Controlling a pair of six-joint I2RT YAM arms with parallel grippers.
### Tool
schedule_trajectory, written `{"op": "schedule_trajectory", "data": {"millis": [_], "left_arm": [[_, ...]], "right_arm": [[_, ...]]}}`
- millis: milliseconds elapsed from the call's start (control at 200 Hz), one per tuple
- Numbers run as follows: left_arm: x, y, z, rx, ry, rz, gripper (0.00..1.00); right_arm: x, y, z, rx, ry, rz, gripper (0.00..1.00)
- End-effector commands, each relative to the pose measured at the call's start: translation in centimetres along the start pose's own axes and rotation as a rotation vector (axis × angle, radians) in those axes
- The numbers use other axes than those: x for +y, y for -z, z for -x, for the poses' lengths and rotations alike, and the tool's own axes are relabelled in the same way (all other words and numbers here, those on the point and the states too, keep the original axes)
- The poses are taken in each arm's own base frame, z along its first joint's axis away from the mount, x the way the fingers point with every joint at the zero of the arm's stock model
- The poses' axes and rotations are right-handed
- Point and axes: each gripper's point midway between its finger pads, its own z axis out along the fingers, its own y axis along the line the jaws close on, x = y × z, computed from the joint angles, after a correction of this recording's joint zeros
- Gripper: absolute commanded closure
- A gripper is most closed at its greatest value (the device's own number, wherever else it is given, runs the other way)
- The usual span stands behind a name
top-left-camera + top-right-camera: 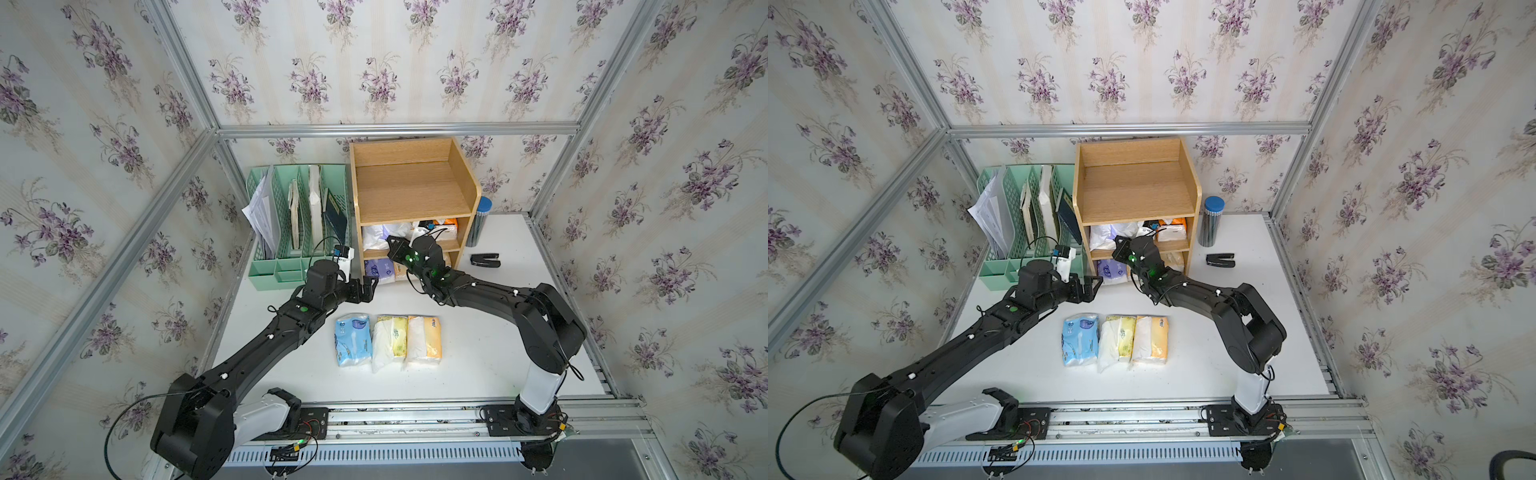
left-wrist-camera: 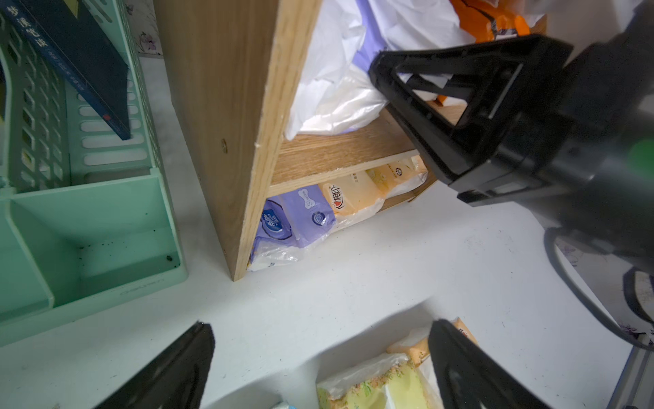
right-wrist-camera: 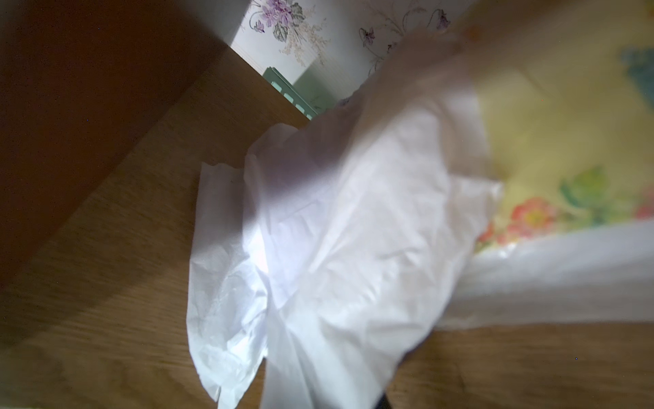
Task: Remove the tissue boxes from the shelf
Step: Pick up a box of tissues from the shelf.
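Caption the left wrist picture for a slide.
The right gripper reaches among tissue packs on the shelf's middle tier; left gripper hangs open.

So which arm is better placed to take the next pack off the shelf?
Right: the right gripper is at the shelf's middle tier, close up to a white-wrapped tissue pack. The left gripper hangs open over the table, outside the shelf.
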Motion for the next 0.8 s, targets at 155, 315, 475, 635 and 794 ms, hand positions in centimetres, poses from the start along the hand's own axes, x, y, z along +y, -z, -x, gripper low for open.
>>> {"op": "schedule_trajectory", "data": {"millis": [155,315,475,635,794], "left_arm": [[0.0,1.9,1.1,-0.001,0.037,0.035,0.01],[-0.4,2.6,1.3,-0.007,0.076,0.023,0.01],[-0.9,2.9,1.5,-0.029,0.111,-0.011,0.01],[-1.7,2.0,1.6,-0.031,0.147,-0.064,0.01],[-1.7,1.4,1.5,-0.018,0.163,-0.070,0.01]], "right_arm": [[1.5,2.7,-0.6,0.051,0.107,0.061,0.96],[1.2,4.1,-0.8,0.069,0.143,0.051,0.96],[0.8,5.0,-0.7,0.082,0.174,0.033,0.94],[1.4,5.4,-0.6,0.090,0.166,0.063,0.66],[2.3,5.9,0.3,0.086,0.123,0.108,0.38]]}}
